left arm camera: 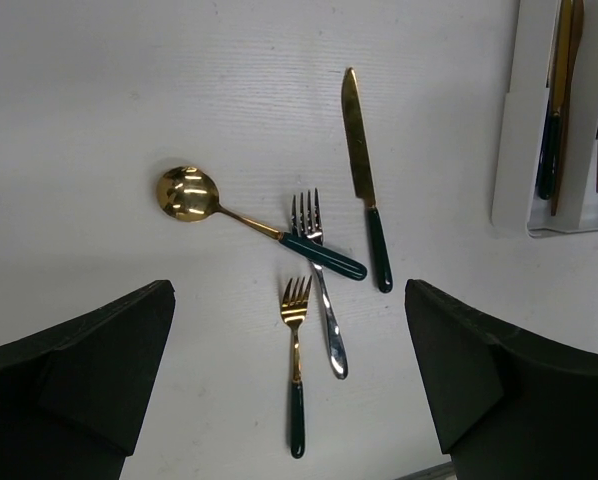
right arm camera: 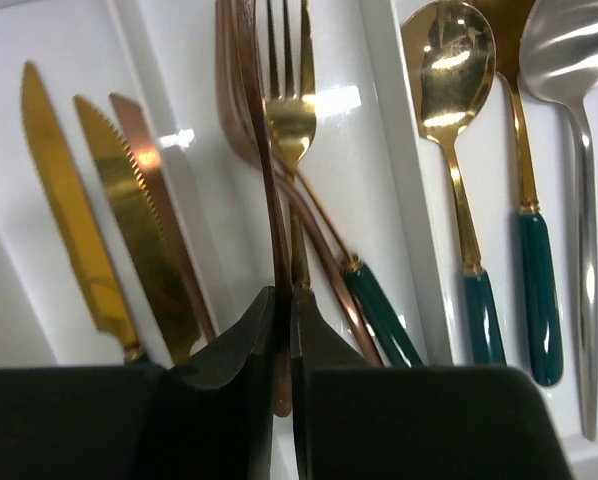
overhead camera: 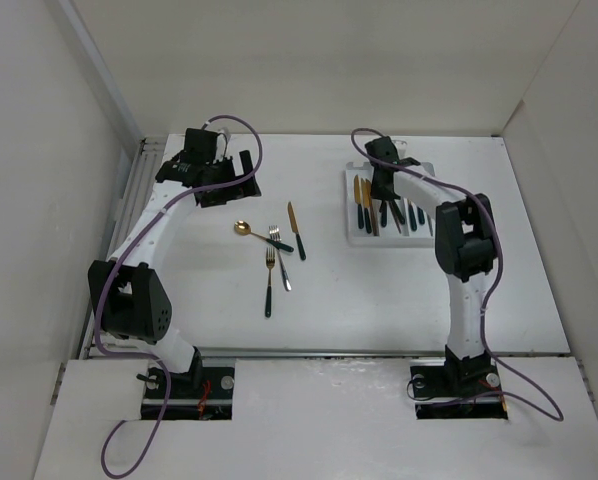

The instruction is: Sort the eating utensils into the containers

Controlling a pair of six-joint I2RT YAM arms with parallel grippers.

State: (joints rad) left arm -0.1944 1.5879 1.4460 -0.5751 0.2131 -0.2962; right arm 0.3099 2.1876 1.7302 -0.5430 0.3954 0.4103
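Several utensils lie loose mid-table: a gold spoon [overhead camera: 242, 228] [left arm camera: 189, 193], a silver fork [overhead camera: 279, 255] [left arm camera: 324, 300], a gold fork [overhead camera: 269, 285] [left arm camera: 296, 370] and a gold knife [overhead camera: 296, 230] [left arm camera: 364, 180], most with teal handles. My left gripper [overhead camera: 224, 182] [left arm camera: 287, 295] is open and empty, high above them. The white tray [overhead camera: 349, 205] [right arm camera: 399, 200] holds knives [right arm camera: 99, 210], forks [right arm camera: 291, 110] and spoons [right arm camera: 454, 90] in separate compartments. My right gripper [overhead camera: 384, 190] [right arm camera: 284, 300] is shut on a thin copper utensil [right arm camera: 271, 200], seen edge-on, over the middle compartment.
White walls enclose the table on the left, back and right. The tray's corner shows at the right edge of the left wrist view [left arm camera: 514, 150]. The spoon's handle lies across the silver fork.
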